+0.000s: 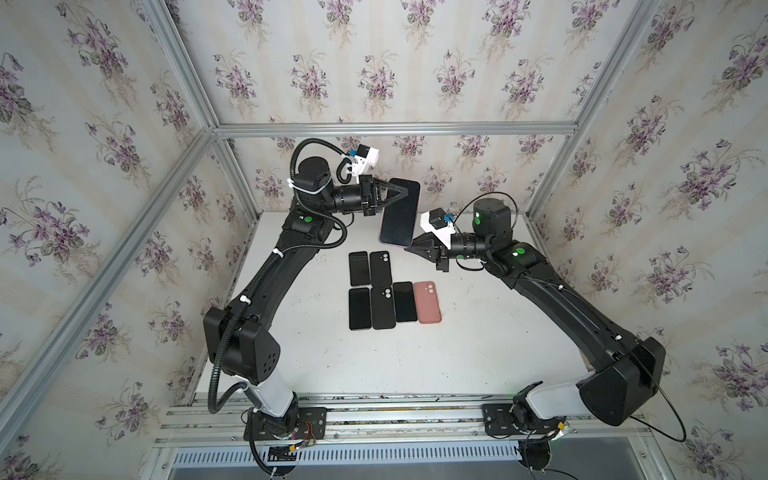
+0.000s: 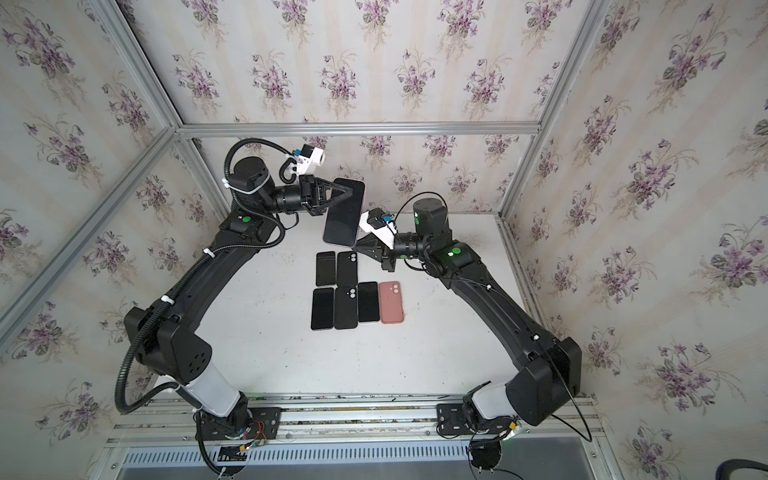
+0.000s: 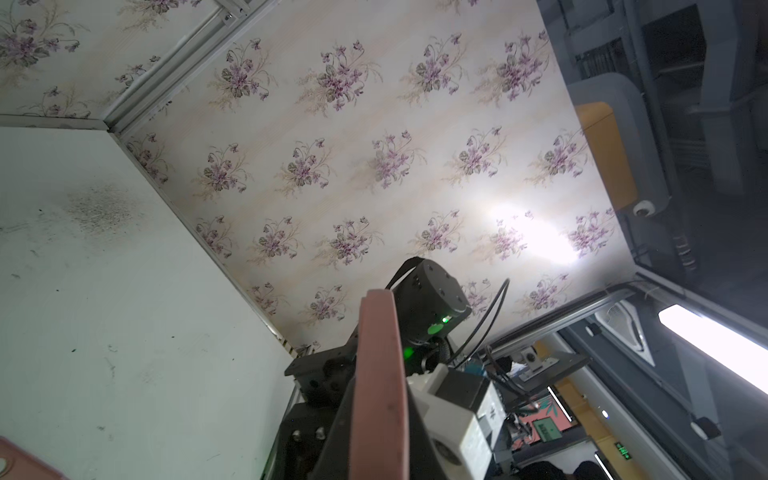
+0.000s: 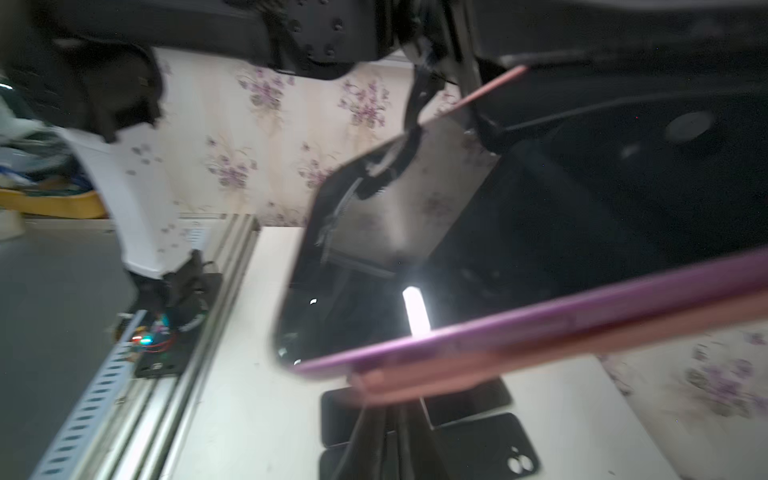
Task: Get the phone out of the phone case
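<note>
In both top views the left hand [image 1: 406,190] pinches the phone [image 1: 399,216], in its pink phone case [image 1: 419,199], aloft at upper centre. The right hand [image 1: 409,248] sits pressed together at its lower corner. We judge peeling begun; next, draw the lip away. The left wrist view gives only the case's edge [image 3: 380,374]. The right wrist view alone shows that lip [image 4: 415,380] parted from the phone's purple frame [image 4: 540,322].

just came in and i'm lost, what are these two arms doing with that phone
The left pincer holds a phone, still in its pink case, up above the table. The right pincer is shut at a corner of the case, seemingly to peel it off. The phone isn't out yet. Other phones and cases lie below.
</note>
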Available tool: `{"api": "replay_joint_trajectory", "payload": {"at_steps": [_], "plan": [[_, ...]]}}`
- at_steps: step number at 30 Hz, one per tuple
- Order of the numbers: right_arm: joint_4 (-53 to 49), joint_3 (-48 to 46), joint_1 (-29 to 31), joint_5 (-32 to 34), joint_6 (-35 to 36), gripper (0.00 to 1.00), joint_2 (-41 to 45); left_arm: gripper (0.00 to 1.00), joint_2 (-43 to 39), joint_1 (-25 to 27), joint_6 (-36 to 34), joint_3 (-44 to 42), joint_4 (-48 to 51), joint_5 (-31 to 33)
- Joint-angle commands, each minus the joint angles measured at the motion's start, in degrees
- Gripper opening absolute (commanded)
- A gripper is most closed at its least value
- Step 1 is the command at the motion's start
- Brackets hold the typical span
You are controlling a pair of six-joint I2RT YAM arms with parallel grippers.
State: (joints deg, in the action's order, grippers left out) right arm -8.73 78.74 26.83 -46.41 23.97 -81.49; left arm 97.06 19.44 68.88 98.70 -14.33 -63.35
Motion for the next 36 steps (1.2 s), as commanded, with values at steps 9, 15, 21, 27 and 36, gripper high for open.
{"api": "replay_joint_trajectory", "payload": {"at_steps": [9, 15, 21, 27, 36], "plan": [[17.5, -15.9, -0.4, 21.2, -8.6, 0.39, 13.3, 0.0, 0.2, -2.2, 13.1, 3.1, -7.4, 4.4], [17.0, -20.6, -3.0, 28.0, -36.0, 0.56, 21.0, 0.0, 0.5, -3.5, 16.2, 5.1, -7.4, 8.1], [40.8, -26.4, -3.7, 23.3, -66.7, 0.61, 20.2, 0.0, 1.0, -3.6, 18.5, 4.9, -5.8, 10.9], [51.3, -24.4, 0.5, 20.0, -74.7, 0.54, 13.5, 0.0, 0.9, -3.5, 18.4, 3.1, -4.9, 11.7], [57.7, -23.9, 8.4, 22.1, -75.2, 0.54, 9.6, 0.0, 0.5, -3.5, 18.0, 1.6, -4.8, 12.0]]}}
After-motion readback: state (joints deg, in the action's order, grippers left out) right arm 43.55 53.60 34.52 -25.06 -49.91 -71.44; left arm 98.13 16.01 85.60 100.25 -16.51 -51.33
